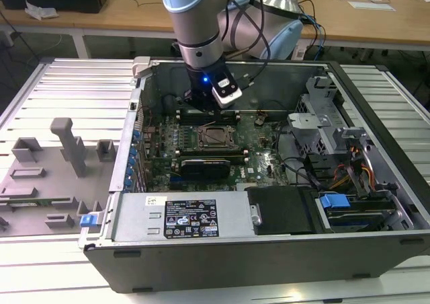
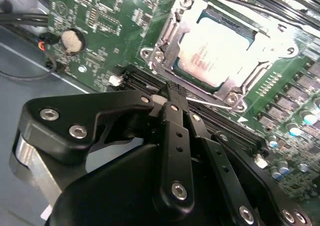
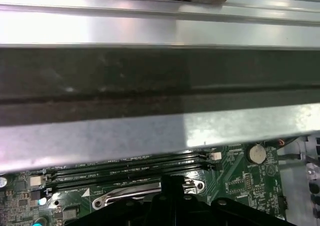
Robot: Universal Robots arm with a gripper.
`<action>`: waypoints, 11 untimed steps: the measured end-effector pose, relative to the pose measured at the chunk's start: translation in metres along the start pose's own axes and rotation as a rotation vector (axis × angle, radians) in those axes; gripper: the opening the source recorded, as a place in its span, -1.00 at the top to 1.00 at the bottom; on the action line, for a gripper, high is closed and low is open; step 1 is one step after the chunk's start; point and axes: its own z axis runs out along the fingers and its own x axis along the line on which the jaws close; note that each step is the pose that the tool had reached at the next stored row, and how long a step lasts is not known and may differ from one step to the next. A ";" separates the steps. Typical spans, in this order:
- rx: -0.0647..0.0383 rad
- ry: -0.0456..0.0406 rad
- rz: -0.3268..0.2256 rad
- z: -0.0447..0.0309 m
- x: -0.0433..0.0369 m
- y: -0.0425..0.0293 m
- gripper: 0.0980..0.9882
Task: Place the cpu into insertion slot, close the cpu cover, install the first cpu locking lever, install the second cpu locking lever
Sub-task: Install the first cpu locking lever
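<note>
The cpu (image 2: 212,51), a dull silver square, lies flat in the insertion slot (image 2: 151,53) on the green motherboard; in the exterior view the cpu (image 1: 216,137) sits mid-board. The cpu cover (image 2: 261,72) rests down around it as a thin metal frame. One locking lever (image 2: 212,104) runs as a thin silver rod along the socket's near side, another (image 2: 250,3) along the far side. My gripper (image 2: 171,92) is shut, its black tip right beside the near rod; contact cannot be told. It hangs just behind the socket (image 1: 205,110) and shows again over the silver lever (image 3: 172,183).
Black memory slots (image 2: 135,81) lie between my gripper and the socket. A coin battery (image 2: 73,40) sits off to one side. The case's back wall (image 3: 160,76) is close. A black card (image 1: 205,166), power supply (image 1: 181,216), drive cage (image 1: 322,129) and grey fixture tray (image 1: 60,156) surround the board.
</note>
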 end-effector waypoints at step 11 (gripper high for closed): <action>0.018 -0.0284 0.071 0.0020 0.0028 0.0072 0.98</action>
